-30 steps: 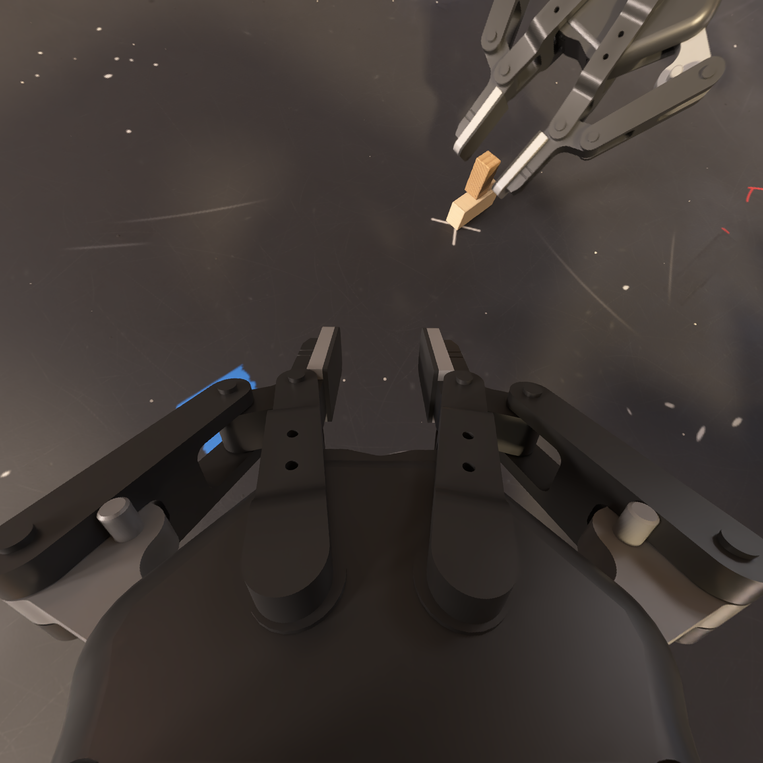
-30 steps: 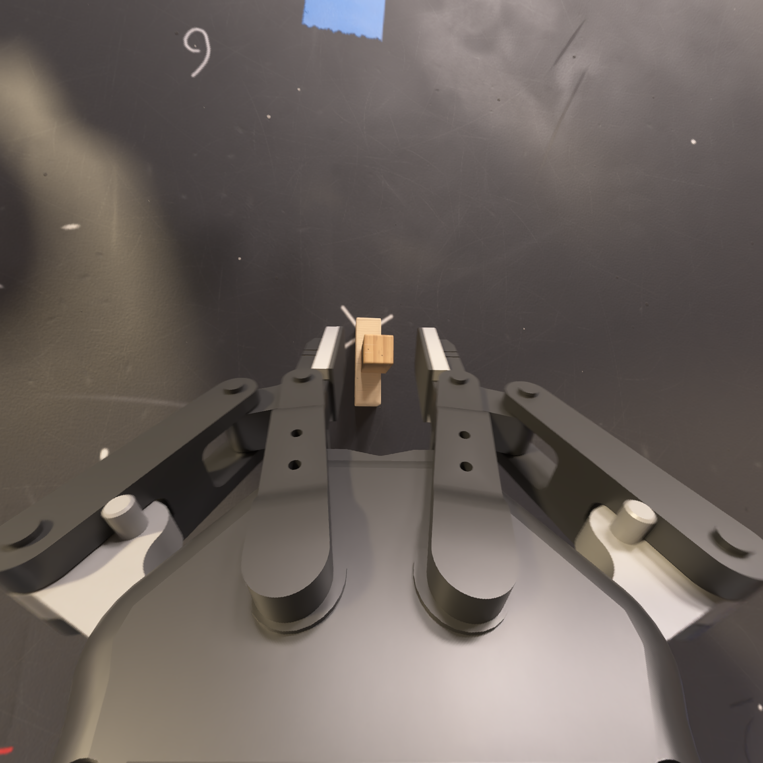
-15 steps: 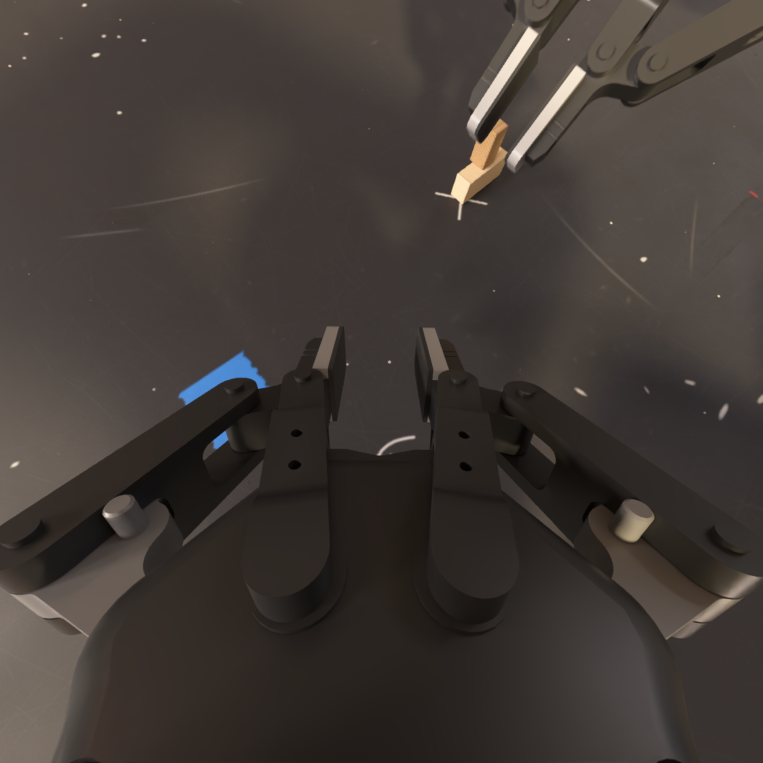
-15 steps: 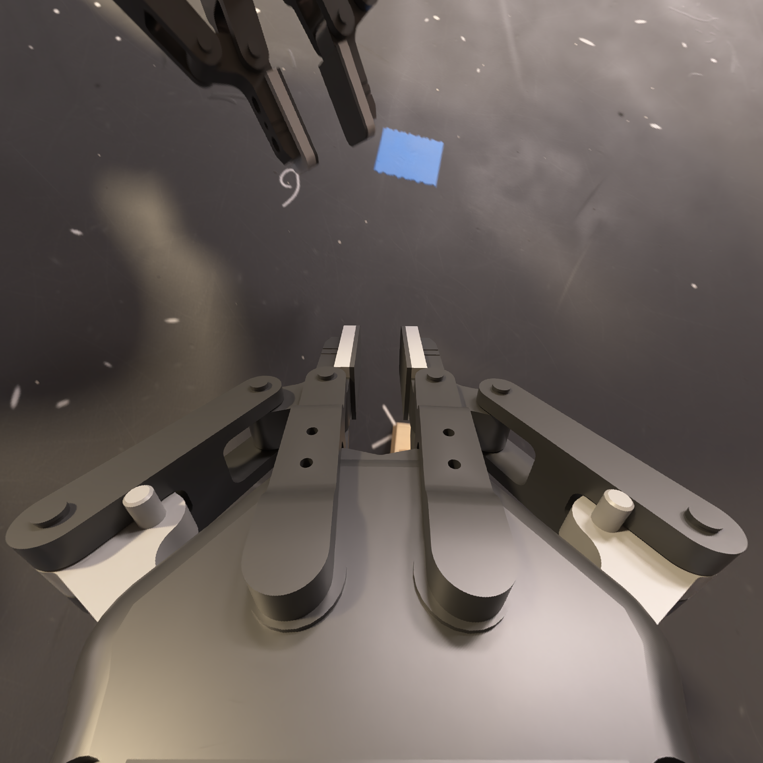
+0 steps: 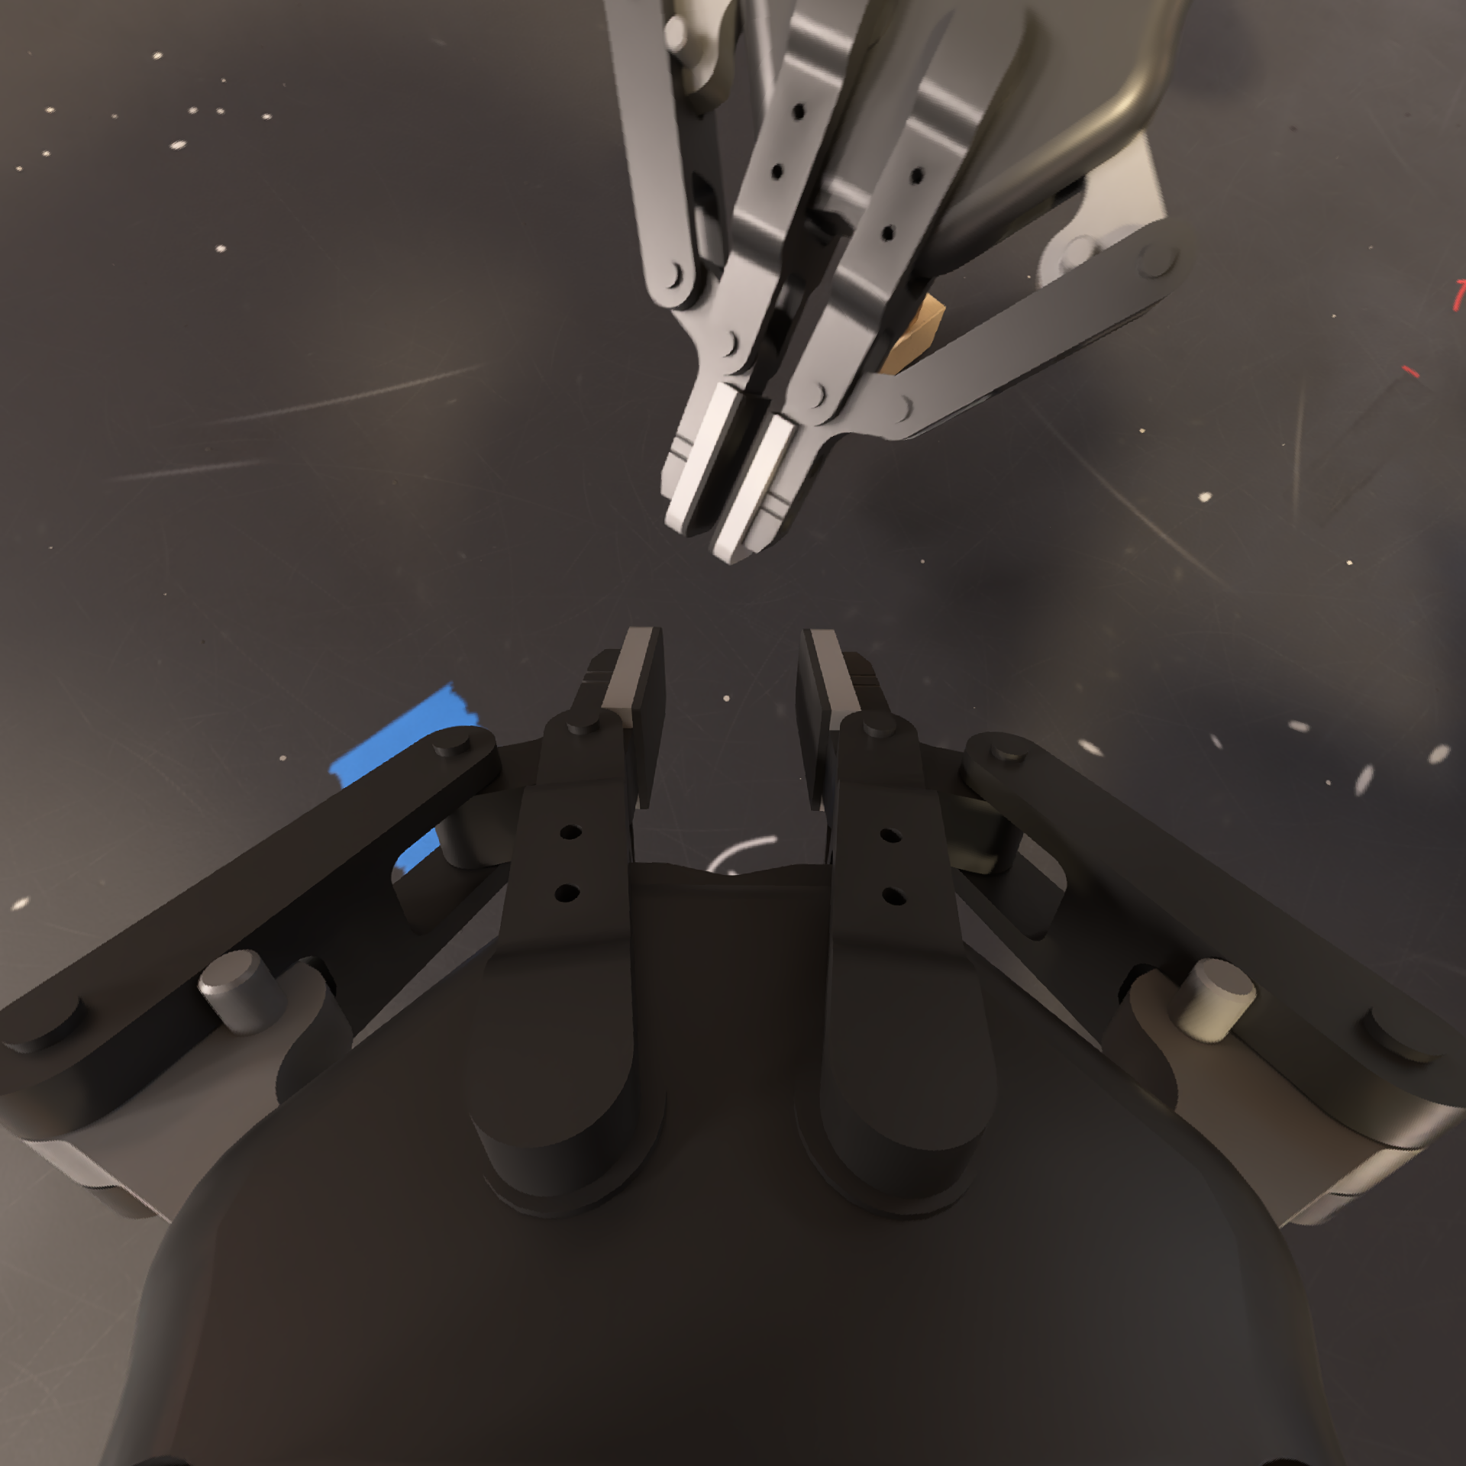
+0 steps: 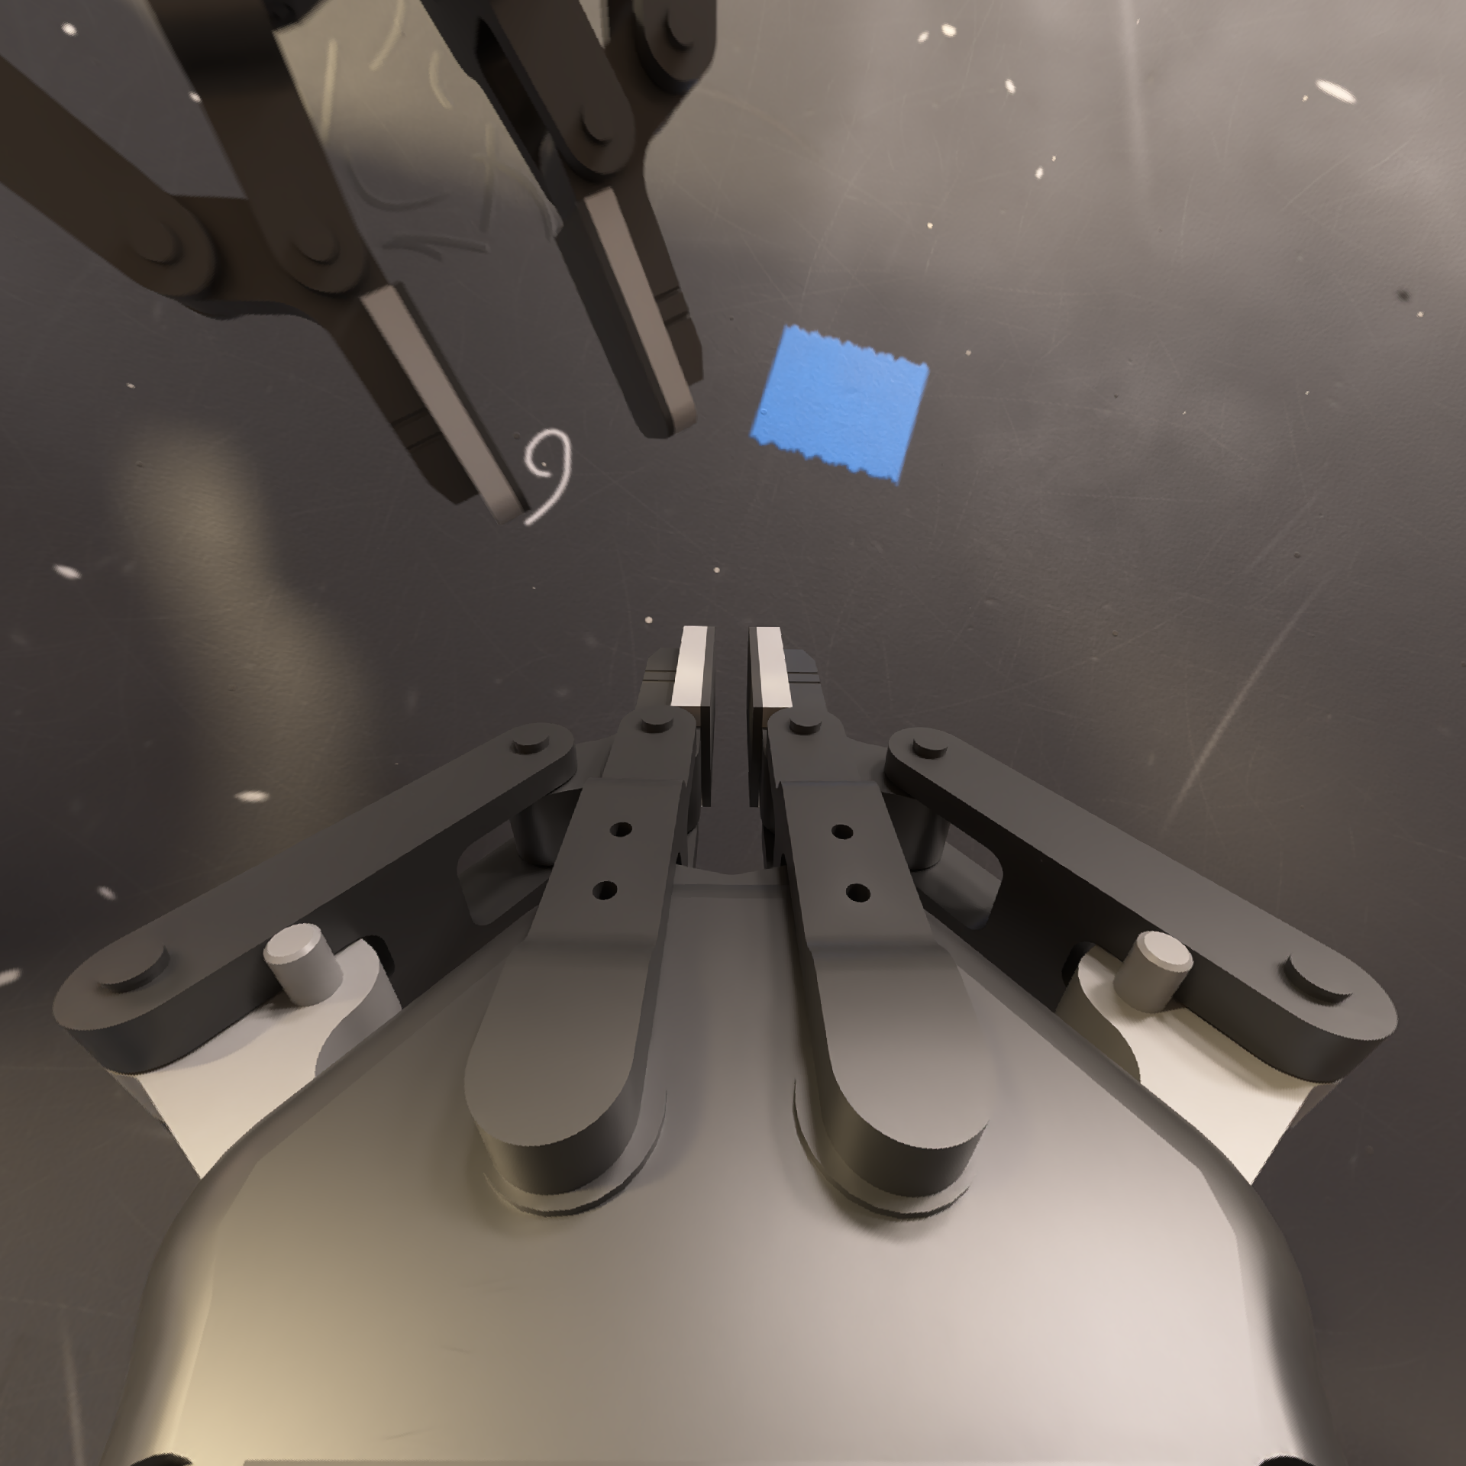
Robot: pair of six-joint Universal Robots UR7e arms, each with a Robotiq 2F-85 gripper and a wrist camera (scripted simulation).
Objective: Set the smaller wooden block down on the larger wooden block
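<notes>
A small piece of tan wooden block [image 5: 916, 337] shows in the left wrist view, behind the linkage of my right gripper [image 5: 726, 520]. I cannot tell which block it is, and the rest is hidden. No block shows in the right wrist view. My right gripper [image 6: 730, 658] has its jaws almost together with nothing between them. My left gripper [image 5: 730, 674] is open and empty, above the dark table. It also shows in the right wrist view [image 6: 579, 452], open, at the upper left. The two grippers' tips point at each other, close but apart.
A blue tape patch [image 6: 841, 404] lies flat on the dark table [image 6: 1111, 476], partly hidden under my left gripper's linkage in the left wrist view [image 5: 397, 738]. A white chalk mark [image 6: 547, 476] sits beside it. The table carries scratches and white specks.
My right gripper has drawn back from the stacked blocks towards the left gripper and closed its fingers, empty. The blocks have passed out of its view. My left gripper has stayed open.
</notes>
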